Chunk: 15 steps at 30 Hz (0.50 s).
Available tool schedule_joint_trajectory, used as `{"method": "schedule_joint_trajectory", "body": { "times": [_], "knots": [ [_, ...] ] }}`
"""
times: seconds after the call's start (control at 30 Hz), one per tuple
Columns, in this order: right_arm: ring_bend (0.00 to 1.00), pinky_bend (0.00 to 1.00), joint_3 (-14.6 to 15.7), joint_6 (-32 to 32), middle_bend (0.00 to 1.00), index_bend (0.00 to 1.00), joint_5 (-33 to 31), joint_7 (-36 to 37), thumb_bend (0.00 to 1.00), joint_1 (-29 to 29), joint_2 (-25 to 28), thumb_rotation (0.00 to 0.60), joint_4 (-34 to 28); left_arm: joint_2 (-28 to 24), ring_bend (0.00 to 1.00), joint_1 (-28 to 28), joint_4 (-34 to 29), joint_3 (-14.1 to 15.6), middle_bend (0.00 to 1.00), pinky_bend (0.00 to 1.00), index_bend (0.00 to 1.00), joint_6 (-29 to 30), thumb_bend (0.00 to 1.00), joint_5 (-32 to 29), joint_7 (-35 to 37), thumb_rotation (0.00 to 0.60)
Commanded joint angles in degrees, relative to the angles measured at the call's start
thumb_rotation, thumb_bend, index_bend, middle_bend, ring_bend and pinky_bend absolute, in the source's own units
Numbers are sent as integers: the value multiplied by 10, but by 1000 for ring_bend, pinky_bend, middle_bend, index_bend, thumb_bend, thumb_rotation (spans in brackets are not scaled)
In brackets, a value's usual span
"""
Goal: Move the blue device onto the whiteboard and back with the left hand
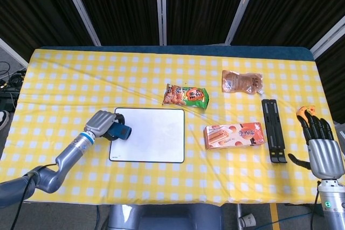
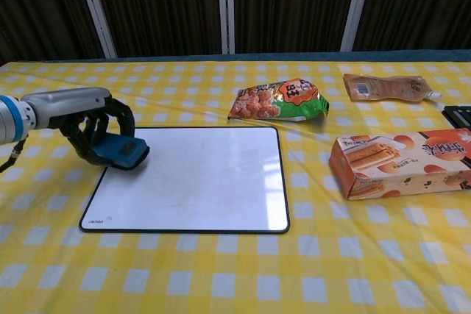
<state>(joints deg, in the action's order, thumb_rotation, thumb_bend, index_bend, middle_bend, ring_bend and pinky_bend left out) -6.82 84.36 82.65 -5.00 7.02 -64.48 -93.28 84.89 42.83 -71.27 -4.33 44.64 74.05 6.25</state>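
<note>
Gripping the device in my left hand over the whiteboard edge; it seems rigid, light, best held across its sides; right hand open

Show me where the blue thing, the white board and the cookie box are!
blue device (image 2: 121, 152), chest view, its top face.
whiteboard (image 2: 199, 182), chest view, bare middle.
cookie box (image 2: 401, 161), chest view, front face.
</note>
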Motion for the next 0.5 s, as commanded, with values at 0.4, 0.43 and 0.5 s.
{"method": "schedule_joint_trajectory", "body": {
  "times": [0.4, 0.43, 0.5],
  "knots": [
    [0, 0, 4, 11, 0, 0, 17, 0, 0, -3, 4, 600, -12, -81, 503, -48, 4, 26, 390, 602, 497, 33, 257, 21, 4, 600],
    [0, 0, 4, 11, 0, 0, 18, -1, 0, -2, 4, 600, -12, -78, 503, -50, 10, 28, 390, 602, 497, 32, 253, 23, 8, 600],
    [0, 0, 4, 10, 0, 0, 19, -4, 0, -1, 3, 600, -12, -70, 503, -52, 22, 31, 390, 599, 495, 30, 240, 28, 12, 600]
  ]
}}
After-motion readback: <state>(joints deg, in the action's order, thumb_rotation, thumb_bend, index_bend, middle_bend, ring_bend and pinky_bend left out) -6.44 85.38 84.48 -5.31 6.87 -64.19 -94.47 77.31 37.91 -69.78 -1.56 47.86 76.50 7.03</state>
